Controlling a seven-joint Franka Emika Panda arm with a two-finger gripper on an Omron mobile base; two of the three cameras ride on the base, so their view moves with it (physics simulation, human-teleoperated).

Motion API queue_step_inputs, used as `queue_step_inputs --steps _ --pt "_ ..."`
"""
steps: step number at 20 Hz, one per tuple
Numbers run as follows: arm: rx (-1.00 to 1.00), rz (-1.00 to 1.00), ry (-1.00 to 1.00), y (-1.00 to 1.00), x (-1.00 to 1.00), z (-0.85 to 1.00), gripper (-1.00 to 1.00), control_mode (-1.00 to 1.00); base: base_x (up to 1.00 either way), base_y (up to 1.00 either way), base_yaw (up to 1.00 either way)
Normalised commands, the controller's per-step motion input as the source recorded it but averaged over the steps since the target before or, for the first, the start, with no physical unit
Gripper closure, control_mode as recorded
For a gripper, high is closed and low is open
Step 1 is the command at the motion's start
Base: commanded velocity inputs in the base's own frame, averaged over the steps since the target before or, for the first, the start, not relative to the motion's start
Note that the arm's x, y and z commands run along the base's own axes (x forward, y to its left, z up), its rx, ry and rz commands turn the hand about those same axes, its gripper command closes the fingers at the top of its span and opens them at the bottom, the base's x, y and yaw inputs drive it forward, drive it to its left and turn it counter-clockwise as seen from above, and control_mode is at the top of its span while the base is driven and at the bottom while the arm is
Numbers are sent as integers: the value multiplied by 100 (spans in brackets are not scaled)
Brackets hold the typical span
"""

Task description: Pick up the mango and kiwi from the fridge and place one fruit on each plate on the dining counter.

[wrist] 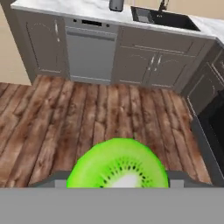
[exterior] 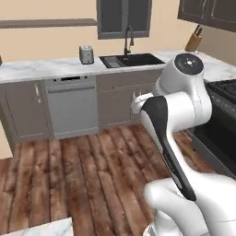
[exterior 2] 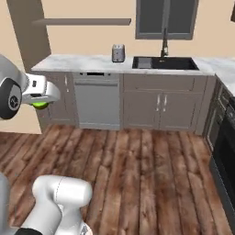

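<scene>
Kiwi (wrist: 118, 164) fills the lower middle of the hand view, with its bright green cut face and pale centre turned to the camera, and it sits right at the claw, where the finger tips would rise. The claw (exterior 2: 42, 103) is closed on the kiwi: in the right base view a small green piece of the fruit shows under the white hand, at the left side of the picture and well above the floor. The fingers themselves are hidden by the fruit, so I cannot tell how wide they stand. Far ahead of the claw runs a long marble worktop (exterior 2: 82, 63) against the beige wall. On it, straight ahead, stands a small silver toaster (exterior 2: 118, 53), and to the right of that is a dark sink (exterior 2: 165, 63) with a dark tap (exterior 2: 164, 43). Under the worktop, ahead of the claw, is a grey dishwasher (exterior 2: 97, 103) between grey cabinets (exterior 2: 158, 103). Below the claw lies a wooden floor (exterior 2: 147, 174) of dark brown planks. At the far right of the claw a dark oven (exterior 2: 225, 158) is seen. In the left base view the white arm is bent in front of the cabinets, and a knife block (exterior: 194, 40) stands on the worktop, far to the right.
</scene>
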Motion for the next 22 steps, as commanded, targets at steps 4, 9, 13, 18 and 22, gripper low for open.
queue_step_inputs --steps 4,9,13,18,22 --pt "0 0 0 0 0 0 100 100 100 0 67" --pt "0 0 0 0 0 0 100 100 100 0 62" --pt "0 0 0 0 0 0 100 100 82 0 73" --pt "0 0 0 0 0 0 100 100 56 0 85" --pt "0 0 0 0 0 0 100 100 56 0 86"
